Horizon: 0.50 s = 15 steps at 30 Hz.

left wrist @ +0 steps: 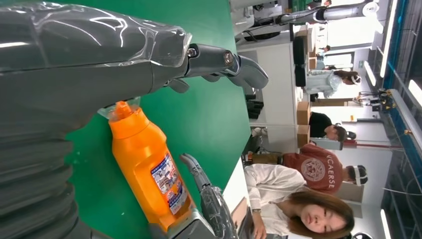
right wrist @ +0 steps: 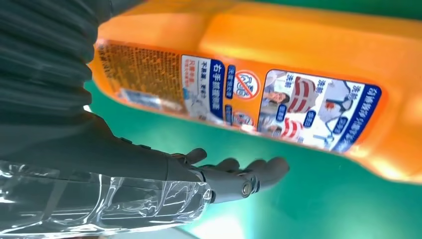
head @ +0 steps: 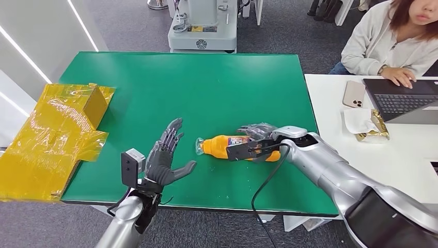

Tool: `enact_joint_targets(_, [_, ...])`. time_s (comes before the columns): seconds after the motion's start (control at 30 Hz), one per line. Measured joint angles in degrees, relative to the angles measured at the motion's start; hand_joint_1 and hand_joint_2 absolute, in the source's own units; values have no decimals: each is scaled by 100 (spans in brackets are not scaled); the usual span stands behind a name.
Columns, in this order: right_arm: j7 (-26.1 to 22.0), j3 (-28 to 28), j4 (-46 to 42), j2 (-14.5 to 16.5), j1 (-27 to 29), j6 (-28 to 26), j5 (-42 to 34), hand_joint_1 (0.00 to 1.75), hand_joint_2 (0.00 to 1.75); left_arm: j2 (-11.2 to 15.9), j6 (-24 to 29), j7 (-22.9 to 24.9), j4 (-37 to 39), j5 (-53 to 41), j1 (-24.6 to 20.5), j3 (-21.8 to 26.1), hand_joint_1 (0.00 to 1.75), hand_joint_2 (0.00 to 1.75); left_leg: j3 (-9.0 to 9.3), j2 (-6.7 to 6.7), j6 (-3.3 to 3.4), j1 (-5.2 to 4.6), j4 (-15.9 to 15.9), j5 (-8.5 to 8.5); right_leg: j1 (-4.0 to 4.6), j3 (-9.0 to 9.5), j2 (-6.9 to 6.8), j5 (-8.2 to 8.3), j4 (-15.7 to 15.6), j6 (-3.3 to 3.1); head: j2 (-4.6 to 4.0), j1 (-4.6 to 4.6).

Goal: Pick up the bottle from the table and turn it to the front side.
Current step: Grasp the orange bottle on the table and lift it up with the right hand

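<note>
An orange bottle [head: 227, 146] lies on its side on the green table [head: 206, 82], its clear cap pointing toward my left hand. The printed label [right wrist: 278, 107] shows in the right wrist view, and the bottle [left wrist: 149, 164] also shows in the left wrist view. My right hand [head: 258, 135] is at the bottle's base end, with its fingers [left wrist: 199, 177] stretched along the far side and not curled around it. The thumb [right wrist: 149, 172] lies apart from the bottle [right wrist: 308, 50]. My left hand [head: 164, 155] hovers a short way off the cap, fingers spread, holding nothing.
A yellow foil-wrapped box [head: 51, 134] overhangs the table's left edge. To the right stands a white table [head: 330, 155] with a phone [head: 354, 94], a laptop [head: 400, 98] and a person [head: 392, 41] typing. A grey machine base [head: 202, 31] stands beyond the far edge.
</note>
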Motion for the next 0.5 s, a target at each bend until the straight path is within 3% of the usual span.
enact_joint_targets(0.5, [78, 191, 250, -27, 156, 372, -37, 0, 175, 38, 14, 7, -102, 49, 230, 20, 0, 175, 1, 1, 0, 0, 0, 0, 0, 0, 1, 0, 0, 0, 0, -1])
